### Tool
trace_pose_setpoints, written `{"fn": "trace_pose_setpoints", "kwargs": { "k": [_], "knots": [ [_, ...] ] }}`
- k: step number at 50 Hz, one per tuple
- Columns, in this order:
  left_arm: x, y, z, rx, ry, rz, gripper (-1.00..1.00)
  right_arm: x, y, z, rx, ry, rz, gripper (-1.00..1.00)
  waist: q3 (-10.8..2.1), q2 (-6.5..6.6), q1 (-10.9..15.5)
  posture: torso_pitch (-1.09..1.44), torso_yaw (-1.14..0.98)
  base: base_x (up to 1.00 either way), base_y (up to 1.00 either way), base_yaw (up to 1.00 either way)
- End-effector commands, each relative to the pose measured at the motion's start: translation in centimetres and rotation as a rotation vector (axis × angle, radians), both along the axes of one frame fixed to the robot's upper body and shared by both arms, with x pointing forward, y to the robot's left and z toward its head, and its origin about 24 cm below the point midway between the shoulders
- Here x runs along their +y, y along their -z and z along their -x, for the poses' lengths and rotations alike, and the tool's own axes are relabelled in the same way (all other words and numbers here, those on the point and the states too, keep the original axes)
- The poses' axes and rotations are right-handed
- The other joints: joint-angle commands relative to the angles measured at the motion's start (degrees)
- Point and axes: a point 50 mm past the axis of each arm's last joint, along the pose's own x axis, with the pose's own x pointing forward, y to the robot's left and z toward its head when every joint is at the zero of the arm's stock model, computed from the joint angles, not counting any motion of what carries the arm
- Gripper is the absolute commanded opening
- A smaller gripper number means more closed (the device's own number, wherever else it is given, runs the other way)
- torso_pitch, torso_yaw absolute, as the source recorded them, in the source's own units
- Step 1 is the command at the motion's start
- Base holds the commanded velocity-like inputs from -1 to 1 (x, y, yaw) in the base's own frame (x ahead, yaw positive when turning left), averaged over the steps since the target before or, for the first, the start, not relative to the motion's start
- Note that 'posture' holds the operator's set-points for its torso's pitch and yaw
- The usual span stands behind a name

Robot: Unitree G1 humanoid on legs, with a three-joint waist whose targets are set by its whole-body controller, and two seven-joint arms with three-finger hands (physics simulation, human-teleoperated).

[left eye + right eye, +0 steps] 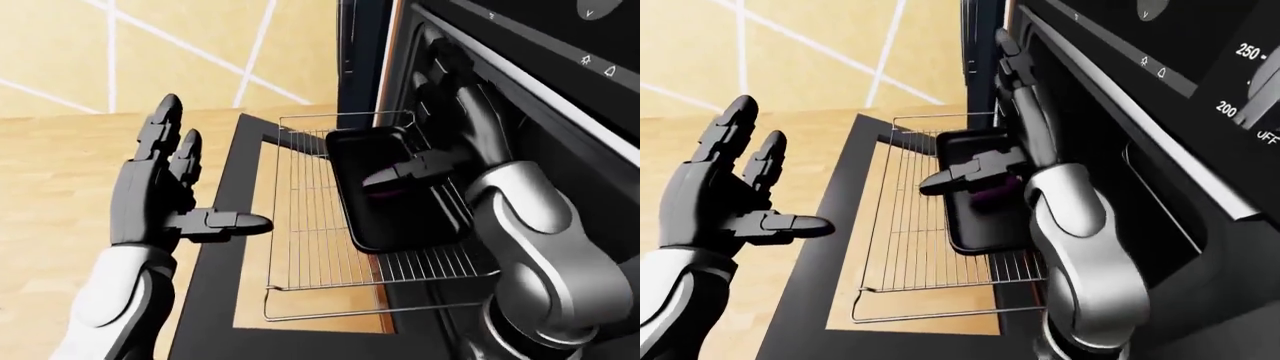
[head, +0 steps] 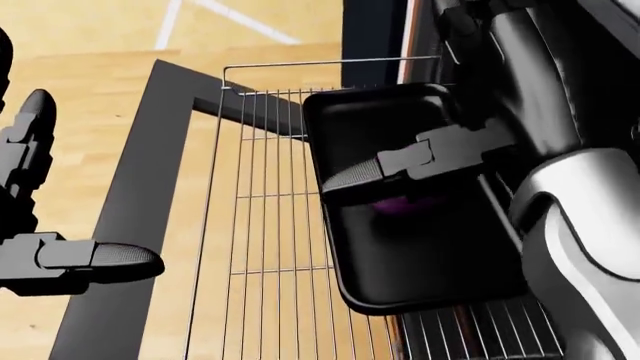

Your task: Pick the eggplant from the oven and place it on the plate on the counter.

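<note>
Over tray — right hand open, above eggplant.

The tray sits on the right part of the wire rack, which lies pulled out over the open oven door. The eggplant lies in the tray, under the right hand. The left hand is above the door's left edge.

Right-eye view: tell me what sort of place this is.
Most likely a kitchen. An oven door hangs open, its wire rack pulled out with a black tray on it, and temperature dials sit at upper right.
</note>
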Motion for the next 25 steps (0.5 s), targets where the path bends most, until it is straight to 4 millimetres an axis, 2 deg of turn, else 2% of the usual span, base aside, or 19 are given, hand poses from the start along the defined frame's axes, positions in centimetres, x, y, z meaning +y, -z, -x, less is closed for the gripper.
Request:
{"fn": "trace_pose_setpoints", "kwargs": {
  "k": [1, 8, 13, 17, 23, 25],
  "knots": [
    [0.1, -1.1, 0.5, -0.076, -0.003, -0.011, 1.00, -0.1, -1.5, -0.2, -0.060, 0.030, 0.027, 1.00, -1.22, 0.11, -0.1, 0.00, 0.00, 0.00, 0.00, 0.00],
    [0.4, -0.9, 0.4, -0.075, -0.006, -0.009, 1.00, 0.8, -4.2, -3.9, -0.085, 0.123, 0.230, 1.00, -0.69, 0.28, -0.5, 0.00, 0.00, 0.00, 0.00, 0.00],
    [0.6, -0.7, 0.4, -0.072, -0.010, -0.006, 1.00, 0.7, -4.8, -7.2, -0.070, 0.201, 0.382, 1.00, -0.63, 0.63, -0.7, 0.00, 0.00, 0.00, 0.00, 0.00],
    [0.8, -0.7, 0.4, -0.072, -0.012, -0.004, 1.00, 0.9, -5.9, -9.0, -0.102, 0.218, 0.525, 1.00, -0.77, 0.86, -0.8, 0.00, 0.00, 0.00, 0.00, 0.00],
    [0.8, -1.0, 0.5, -0.075, -0.013, -0.007, 1.00, 0.7, -6.5, -10.3, -0.147, 0.207, 0.826, 1.00, -0.67, 1.07, -0.8, 0.00, 0.00, 0.00, 0.00, 0.00],
    [0.6, -1.1, 0.5, -0.076, -0.009, -0.011, 1.00, 0.9, -6.5, -10.5, -0.144, 0.182, 0.874, 1.00, -0.67, 1.18, -0.8, 0.00, 0.00, 0.00, 0.00, 0.00]
  ]
}}
